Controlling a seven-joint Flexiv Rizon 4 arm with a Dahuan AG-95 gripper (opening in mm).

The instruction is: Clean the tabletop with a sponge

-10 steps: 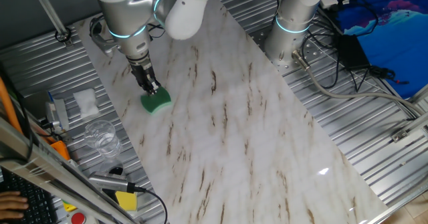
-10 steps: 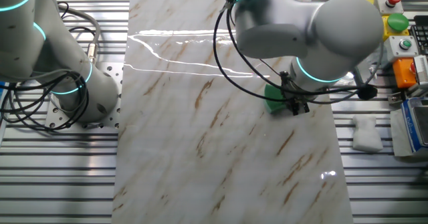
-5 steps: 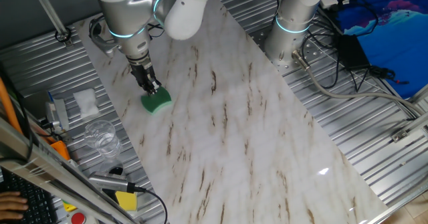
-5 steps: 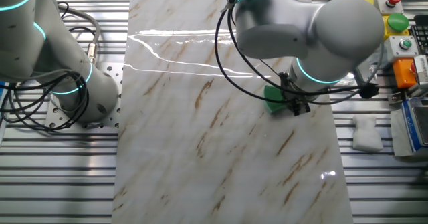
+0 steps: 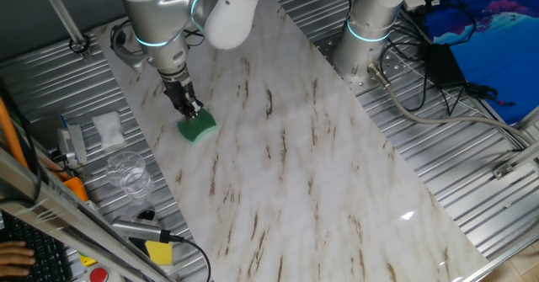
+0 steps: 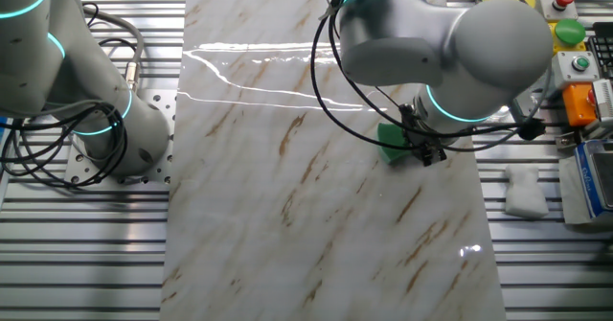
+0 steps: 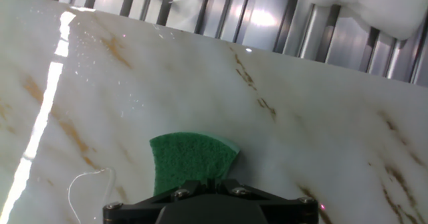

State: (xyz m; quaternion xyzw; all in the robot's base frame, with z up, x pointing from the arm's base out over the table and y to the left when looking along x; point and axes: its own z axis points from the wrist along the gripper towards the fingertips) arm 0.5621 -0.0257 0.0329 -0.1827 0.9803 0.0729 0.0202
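My gripper (image 6: 427, 151) is down on the sponge (image 6: 391, 139), fingers apparently clamped on it (my own wrist blocks the view). Sponge sits flat on the tabletop (image 6: 287, 196), near its right edge, white cloth (image 6: 525, 191) lying beyond.

There is one green sponge (image 5: 196, 129), one marble tabletop (image 5: 320, 164) and one gripper (image 5: 192, 111). Two robot arms (image 5: 173, 13) (image 5: 375, 17) stand at the table. Beside the slab lie one white cloth (image 5: 108, 127), one clear glass (image 5: 128, 171) and one yellow block (image 5: 158, 252).

robot lab | ribbed metal bench (image 5: 455, 160) | e-stop btns (image 6: 569, 32) | cables (image 5: 421, 88)
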